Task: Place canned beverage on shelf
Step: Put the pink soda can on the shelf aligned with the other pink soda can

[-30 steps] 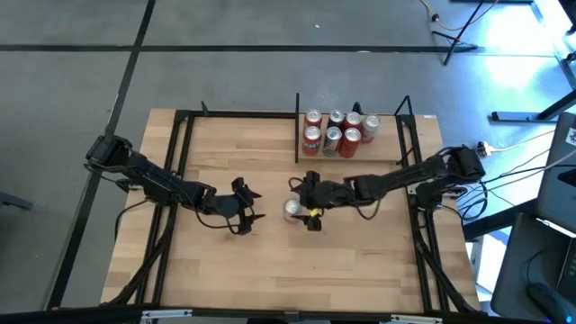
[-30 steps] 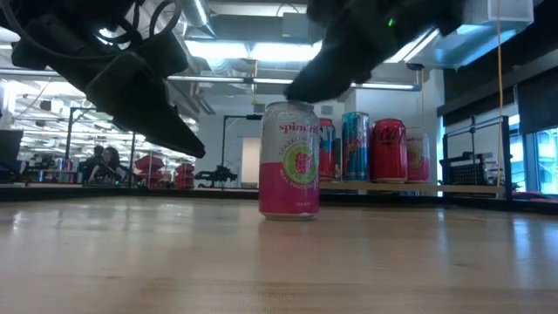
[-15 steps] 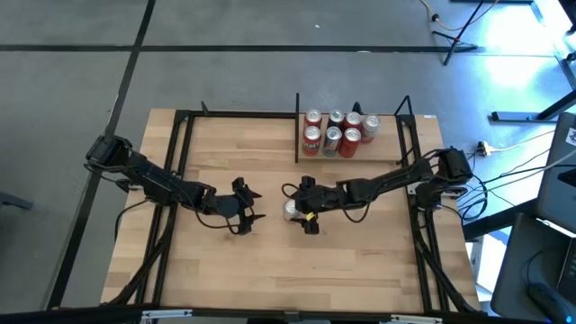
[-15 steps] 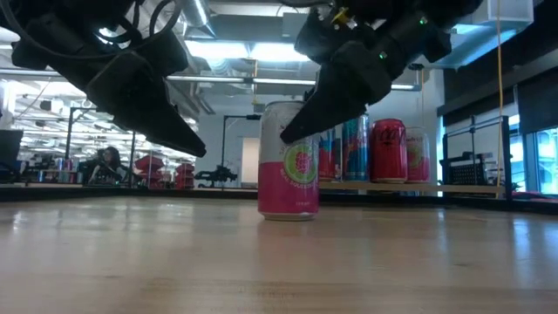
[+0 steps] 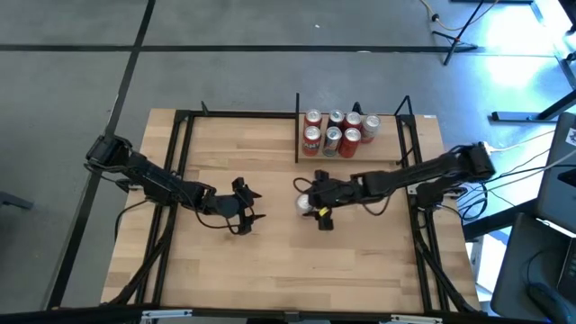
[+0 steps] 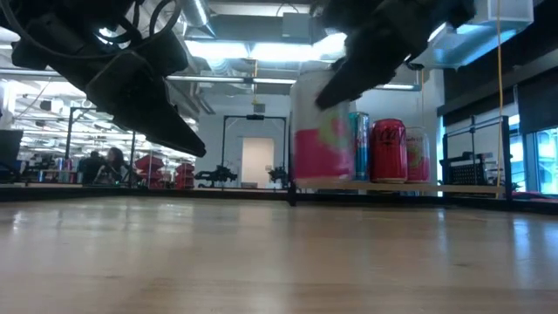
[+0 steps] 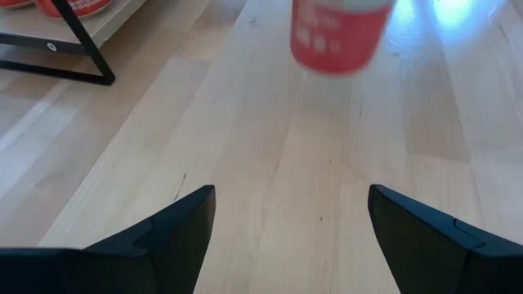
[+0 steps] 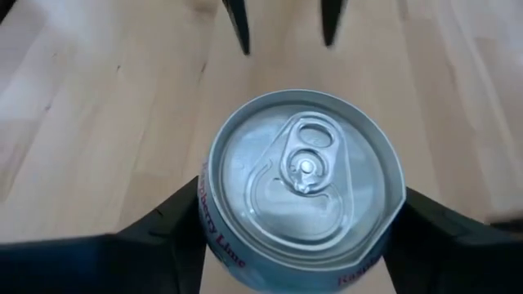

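A pink canned beverage (image 6: 323, 139) with a silver top (image 8: 302, 175) hangs upright above the table's middle (image 5: 305, 203). My right gripper (image 5: 313, 203) is shut on it. The shelf (image 5: 389, 144), a pale board in black uprights, stands at the table's far right and carries several cans (image 5: 337, 133); it also shows in the low view (image 6: 418, 186). My left gripper (image 5: 245, 205) waits left of the can, open and empty (image 7: 290, 237). The can shows ahead of it (image 7: 337, 33). My right gripper pinches the can's side wall (image 8: 208, 241) between its two fingers (image 8: 163, 233), one on each opposite side, just below the rim. The fingers slant down at it from above and from the table's right. The can is upright and lifted clear of the table.
Black frame rails run along the table's left (image 5: 175, 180), far and right sides (image 5: 418, 216). A black upright (image 5: 297, 126) marks the shelf's left end. Bare wood lies between the can and the shelf (image 5: 333, 175).
My right gripper has come down around the pink can, taken hold of it and lifted it off the table. It has carried the can a little toward the table's right edge. The can stays upright.
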Motion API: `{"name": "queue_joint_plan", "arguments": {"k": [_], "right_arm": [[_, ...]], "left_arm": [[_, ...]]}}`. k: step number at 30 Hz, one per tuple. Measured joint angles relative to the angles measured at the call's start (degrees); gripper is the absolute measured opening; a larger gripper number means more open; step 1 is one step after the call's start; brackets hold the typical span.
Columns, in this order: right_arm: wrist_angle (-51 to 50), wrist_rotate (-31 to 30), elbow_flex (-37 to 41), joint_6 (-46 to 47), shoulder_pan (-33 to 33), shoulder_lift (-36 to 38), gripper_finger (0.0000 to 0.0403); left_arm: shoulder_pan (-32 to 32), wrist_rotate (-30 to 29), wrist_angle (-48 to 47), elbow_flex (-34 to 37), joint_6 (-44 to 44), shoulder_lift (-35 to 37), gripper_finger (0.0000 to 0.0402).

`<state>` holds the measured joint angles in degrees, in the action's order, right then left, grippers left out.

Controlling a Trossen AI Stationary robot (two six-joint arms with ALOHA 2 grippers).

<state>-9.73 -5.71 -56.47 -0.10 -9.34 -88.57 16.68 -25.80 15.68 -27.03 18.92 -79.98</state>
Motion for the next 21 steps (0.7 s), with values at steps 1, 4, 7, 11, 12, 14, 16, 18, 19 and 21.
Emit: {"name": "queue_joint_plan", "arguments": {"k": [1, 4, 7, 11, 12, 14, 16, 18, 19, 21], "right_arm": [[-2.3, -0.6, 0.0, 0.6, 0.0, 1.4, 0.0254], [-8.8, -4.1, 0.2, 3.0, 0.0, 5.7, 0.0254], [-11.8, -7.0, 2.8, 5.3, 0.0, 10.7, 0.0254], [-15.3, -12.0, 7.8, 8.5, 0.0, 18.4, 0.0254], [-16.6, -13.7, 9.1, 9.3, 0.0, 20.4, 0.0254], [-18.8, -16.3, 11.2, 11.6, 0.0, 24.4, 0.0254], [-21.1, -19.1, 13.1, 13.9, 0.0, 28.8, 0.0254], [-23.6, -22.3, 14.6, 16.7, 0.0, 33.1, 0.0254], [-25.1, -23.9, 15.2, 18.1, 0.0, 35.2, 0.0254], [-27.7, -27.4, 16.7, 20.8, 0.0, 39.1, 0.0254]], "left_arm": [[0.0, 0.0, 0.0, 0.0, 0.0, 0.0, 0.0305], [0.0, 0.0, -0.1, 0.0, 0.0, 0.0, 0.0305], [0.0, 0.0, 0.0, 0.0, 0.0, 0.0, 0.0305], [0.0, 0.0, 0.2, 0.0, 0.0, 0.0, 0.0305], [0.0, 0.0, 0.2, 0.0, 0.0, 0.0, 0.0305], [0.0, 0.0, 0.3, 0.0, 0.0, 0.0, 0.0305], [0.0, 0.0, 0.3, 0.0, 0.0, 0.0, 0.0305], [0.0, 0.0, 0.3, 0.0, 0.0, 0.0, 0.0305], [0.0, 0.0, 0.3, 0.0, 0.0, 0.0, 0.0305], [0.0, 0.0, 0.3, 0.0, 0.0, 0.0, 0.0305]]}}
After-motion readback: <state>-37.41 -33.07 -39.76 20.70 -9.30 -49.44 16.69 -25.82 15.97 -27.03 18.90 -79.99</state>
